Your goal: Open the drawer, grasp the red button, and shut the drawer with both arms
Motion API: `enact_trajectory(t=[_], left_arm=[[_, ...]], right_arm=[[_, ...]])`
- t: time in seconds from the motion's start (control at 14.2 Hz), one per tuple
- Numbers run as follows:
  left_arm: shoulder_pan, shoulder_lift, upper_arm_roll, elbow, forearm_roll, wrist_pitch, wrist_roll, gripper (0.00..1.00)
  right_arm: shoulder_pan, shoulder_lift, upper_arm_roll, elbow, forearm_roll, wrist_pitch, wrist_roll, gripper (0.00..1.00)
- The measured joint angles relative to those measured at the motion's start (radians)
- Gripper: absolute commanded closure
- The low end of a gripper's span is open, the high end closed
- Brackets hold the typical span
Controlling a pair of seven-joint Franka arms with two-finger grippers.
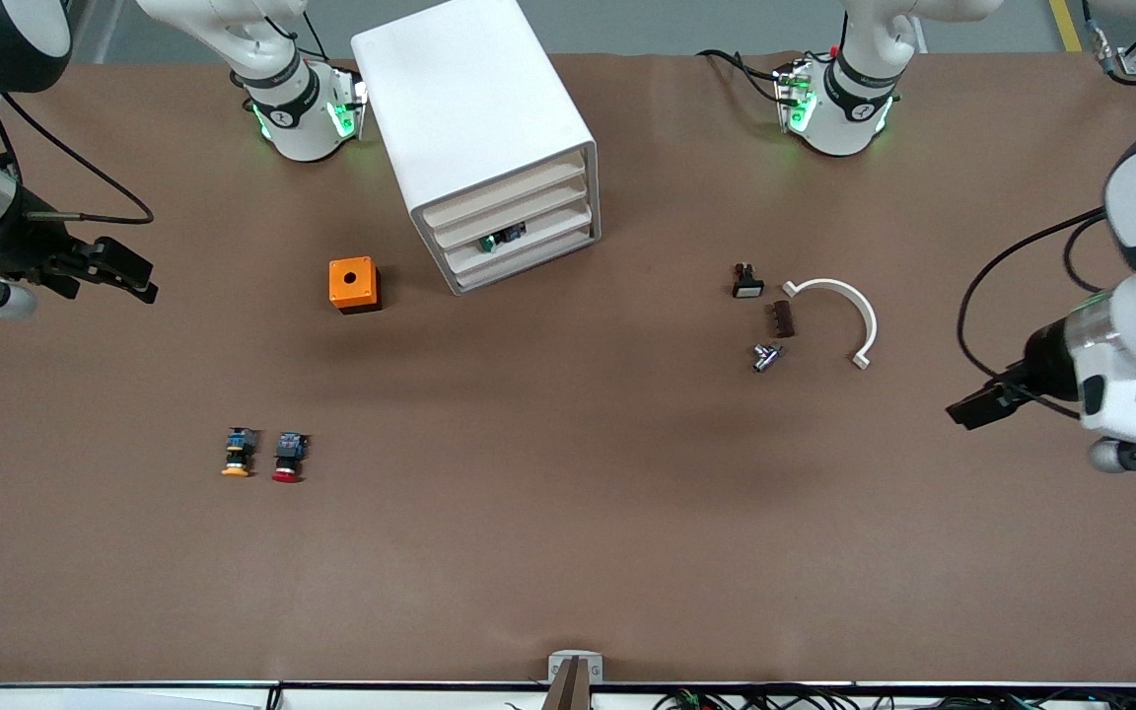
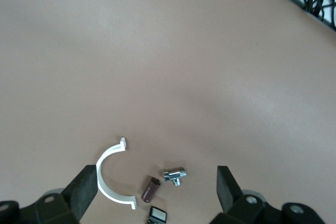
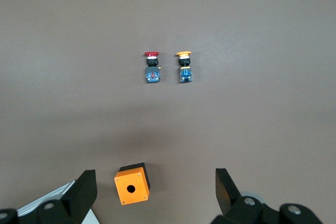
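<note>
Button with the red cap lies on its side on the open worktop, toward the right arm's end and nearer the front camera than the orange box; just beside it lies the yellow-capped button. I see the drawer, uppermost of three in the white cabinet, looking shut, and the cabinet sits by the worktop's edge where the arm bases stand, its front turned toward the camera. I judge nothing of the task is begun. My right gripper hangs over the worktop's edge at the right arm's end, jaws spread; from its wrist I look down on both buttons and the box. My left gripper is moving over the left arm's end, jaws also spread, above a white curved clip and small parts. Both are wide apart, I reckon, to leave the cabinet front free.
</note>
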Motion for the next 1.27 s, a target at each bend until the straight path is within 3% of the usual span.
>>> enact_trajectory(t=[0.49,0.7,0.84,1.27], left_arm=[[0.114,-0.1,-0.013,-0.001,0.002,-0.071,0.156,0.0],[0.276,-0.149,-0.157,-0.012,0.054,-0.123,0.256,0.0],[0.32,-0.205,-0.206,-0.064,0.103,-0.135,0.31,0.0],[0.321,-0.429,-0.293,-0.336,0.175,-0.082,0.345,0.0]], right_arm=[[0.0,0.0,0.001,0.0,-0.001,0.0,0.006,0.0],[0.0,0.0,0.001,0.0,-0.001,0.0,0.006,0.0],[0.0,0.0,0.001,0.001,-0.001,0.0,0.006,0.0],[0.0,0.0,0.014,0.005,-0.002,0.009,0.006,0.0]])
